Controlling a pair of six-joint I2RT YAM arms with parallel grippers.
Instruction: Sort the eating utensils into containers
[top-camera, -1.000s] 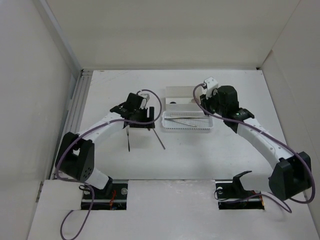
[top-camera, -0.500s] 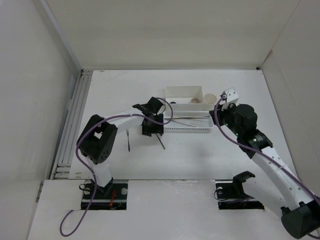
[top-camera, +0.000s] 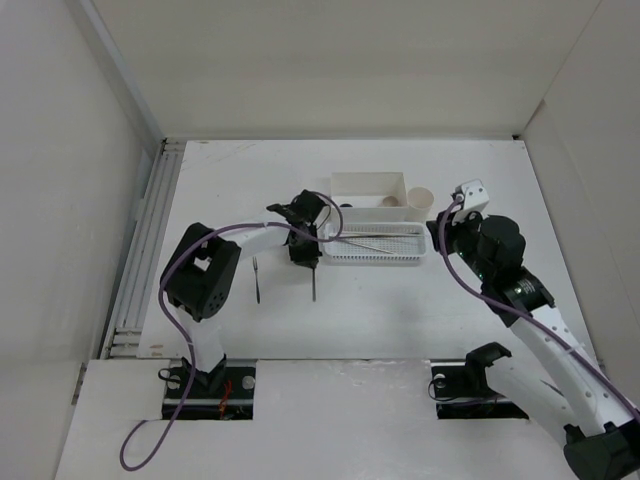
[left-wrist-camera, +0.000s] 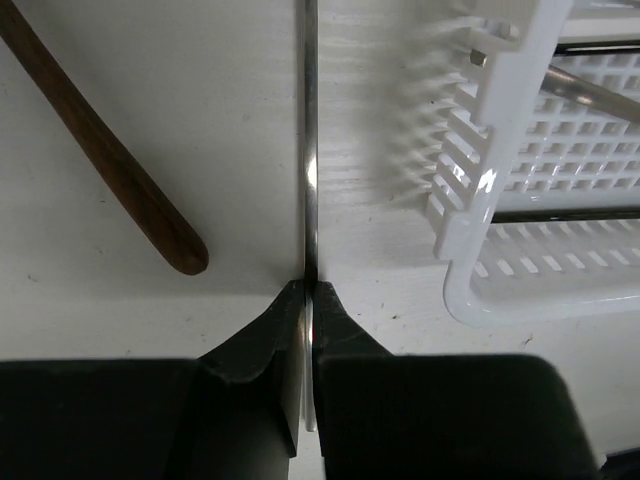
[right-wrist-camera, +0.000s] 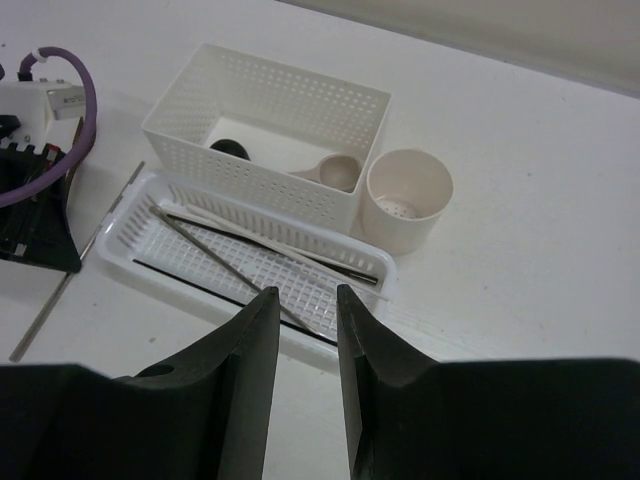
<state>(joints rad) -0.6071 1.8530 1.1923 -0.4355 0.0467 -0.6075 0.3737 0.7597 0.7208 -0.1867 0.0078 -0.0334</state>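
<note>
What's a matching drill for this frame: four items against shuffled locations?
Items:
1. silvery chopstick
2. brown chopstick
3. cream spoon
4. round cup

Locations:
A. inside the white box
B. pinched in the left tool
C. standing just right of the white box
D. lying loose on the table, left of the pinched stick

Pairs: 1-B, 2-D, 3-A, 4-C

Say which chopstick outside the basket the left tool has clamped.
The thin silvery metal chopstick beside the white perforated basket; the brown wooden chopstick lies free.
</note>
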